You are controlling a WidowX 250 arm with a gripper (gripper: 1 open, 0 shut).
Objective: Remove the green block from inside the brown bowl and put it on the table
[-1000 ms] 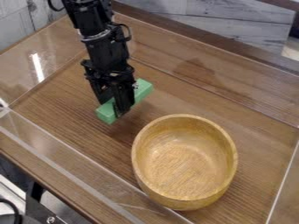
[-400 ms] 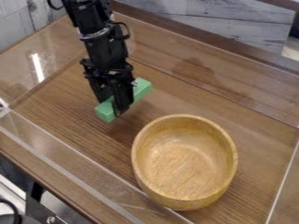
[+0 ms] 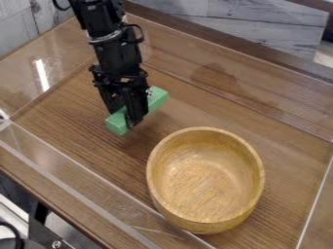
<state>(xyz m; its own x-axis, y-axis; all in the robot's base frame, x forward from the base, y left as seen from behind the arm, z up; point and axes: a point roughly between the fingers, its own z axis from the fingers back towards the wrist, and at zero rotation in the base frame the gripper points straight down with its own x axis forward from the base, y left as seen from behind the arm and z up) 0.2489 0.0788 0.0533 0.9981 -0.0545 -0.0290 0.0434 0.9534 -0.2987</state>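
**Operator:** Report the arm in the camera view.

**Inspector:** The black robot arm [image 3: 104, 39] enters from the upper left and points steeply down. Its gripper [image 3: 129, 119] sits low over the table [image 3: 235, 88], to the upper left of the brown bowl [image 3: 205, 181].

**Operator:** State of the fingers?

**Inspector:** The fingers [image 3: 135, 109] are drawn together and clamped on the green block [image 3: 134, 112]. The block shows on both sides of them: one end toward the upper right, the other toward the lower left.

**Operator:** Location of the green block?

**Inspector:** Outside the bowl, at the tabletop, near the bowl's upper-left rim but apart from it. Its lower-left end appears to meet the wood surface; whether the whole underside rests flat cannot be told. The block lies diagonally, tilted relative to the table's edges.

**Operator:** Condition of the bowl?

**Inspector:** Upright on the table at lower right, thick rim, grain visible inside. Only bare wood shows in it.

**Operator:** Surroundings?

**Inspector:** Low clear plastic walls [image 3: 78, 195] border the tabletop; the near wall runs diagonally across the lower left.
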